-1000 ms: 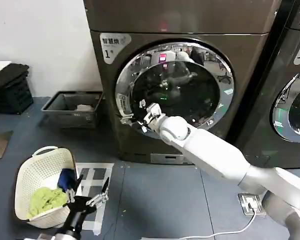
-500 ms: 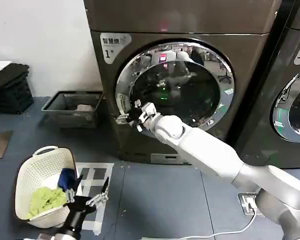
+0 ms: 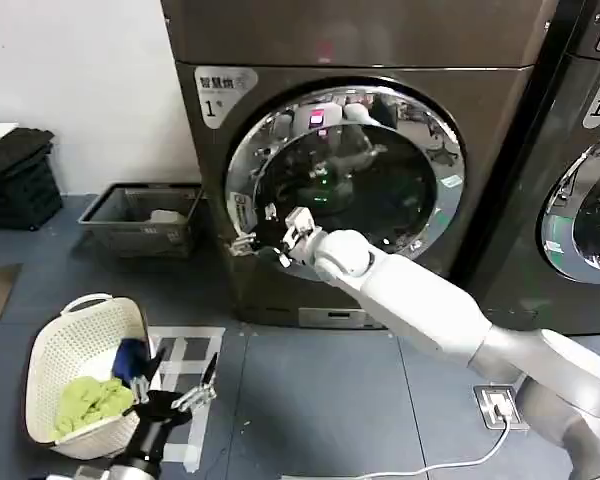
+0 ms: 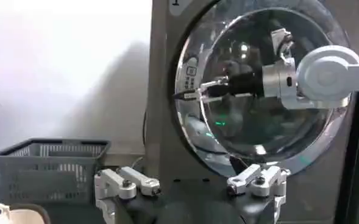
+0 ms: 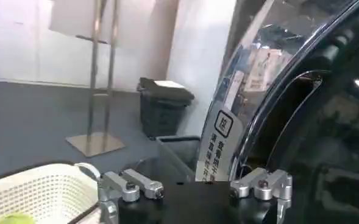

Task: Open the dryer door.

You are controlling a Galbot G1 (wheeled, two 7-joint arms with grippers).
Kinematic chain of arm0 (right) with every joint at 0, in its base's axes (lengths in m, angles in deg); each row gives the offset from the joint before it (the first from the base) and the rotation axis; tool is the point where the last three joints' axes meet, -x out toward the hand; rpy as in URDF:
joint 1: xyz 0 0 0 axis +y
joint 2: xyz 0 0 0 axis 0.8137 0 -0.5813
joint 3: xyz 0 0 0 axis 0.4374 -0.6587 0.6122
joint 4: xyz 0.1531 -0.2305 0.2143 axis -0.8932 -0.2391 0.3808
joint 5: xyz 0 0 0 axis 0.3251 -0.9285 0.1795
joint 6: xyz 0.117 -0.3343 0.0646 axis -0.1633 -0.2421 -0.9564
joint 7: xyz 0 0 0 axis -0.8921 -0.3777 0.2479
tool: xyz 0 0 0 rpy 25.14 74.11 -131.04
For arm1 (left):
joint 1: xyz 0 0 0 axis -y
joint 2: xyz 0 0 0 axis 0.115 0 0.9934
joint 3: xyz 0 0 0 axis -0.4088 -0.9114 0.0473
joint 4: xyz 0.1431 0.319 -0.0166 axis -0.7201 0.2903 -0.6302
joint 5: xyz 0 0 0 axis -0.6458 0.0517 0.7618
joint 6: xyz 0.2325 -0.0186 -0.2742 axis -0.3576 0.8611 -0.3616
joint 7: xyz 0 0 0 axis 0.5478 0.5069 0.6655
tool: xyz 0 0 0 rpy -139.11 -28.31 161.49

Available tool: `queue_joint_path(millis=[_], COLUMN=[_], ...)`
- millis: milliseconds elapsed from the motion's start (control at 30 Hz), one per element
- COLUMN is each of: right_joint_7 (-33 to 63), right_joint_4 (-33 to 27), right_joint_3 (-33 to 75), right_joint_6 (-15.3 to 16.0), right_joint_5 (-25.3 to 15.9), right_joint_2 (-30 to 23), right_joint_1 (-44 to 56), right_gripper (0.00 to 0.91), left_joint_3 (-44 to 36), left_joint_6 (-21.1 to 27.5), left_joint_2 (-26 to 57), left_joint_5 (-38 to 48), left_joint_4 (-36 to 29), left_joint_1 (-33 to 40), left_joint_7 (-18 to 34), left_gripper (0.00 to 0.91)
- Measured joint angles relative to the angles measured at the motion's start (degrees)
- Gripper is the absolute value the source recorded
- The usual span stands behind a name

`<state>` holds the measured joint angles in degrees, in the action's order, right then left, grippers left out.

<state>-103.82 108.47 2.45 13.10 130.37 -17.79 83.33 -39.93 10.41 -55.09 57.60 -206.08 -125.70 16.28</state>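
Observation:
The dryer door [image 3: 355,180] is a round dark glass dome in a wide chrome rim on the bronze-brown machine. My right arm reaches up from the lower right. My right gripper [image 3: 252,236] is open at the rim's left edge, about mid-height. In the right wrist view, the right gripper [image 5: 194,189] has its fingers spread on either side of the white label on the chrome rim [image 5: 220,143]. The left wrist view shows the door [image 4: 258,128] with the right gripper [image 4: 192,94] at its edge. My left gripper [image 3: 172,392] hangs open and empty low over the floor. I cannot tell whether the door is ajar.
A white laundry basket [image 3: 75,365] holding green and blue cloth sits on the floor at the lower left. A grey crate [image 3: 145,215] stands beside the dryer, with a black crate [image 3: 20,185] farther left. A darker machine [image 3: 580,200] stands on the right, and a floor socket [image 3: 500,405] lies below it.
My right gripper has barely moved at the door rim's outer edge. The left arm has stayed put.

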Motion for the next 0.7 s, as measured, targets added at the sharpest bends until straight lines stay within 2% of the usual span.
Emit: queue_joint_path(millis=[500, 700], right_joint_7=[-5.1, -6.0], right_joint_4=[9.0, 12.9], right_joint_3=[0.1, 0.8], right_joint_6=[-2.4, -3.1], right_joint_5=[0.3, 0.6], right_joint_2=[7.1, 10.2], right_joint_1=[1.9, 3.3], right_gripper=[0.907, 0.907], left_joint_3=[1.8, 4.7], left_joint_6=[0.8, 3.0], left_joint_2=[1.4, 2.9], left_joint_5=[1.3, 4.6], left_joint_4=[0.1, 0.9], left_joint_1=[1.5, 3.4], left_joint_7=[-1.8, -2.6], left_gripper=[0.907, 0.907])
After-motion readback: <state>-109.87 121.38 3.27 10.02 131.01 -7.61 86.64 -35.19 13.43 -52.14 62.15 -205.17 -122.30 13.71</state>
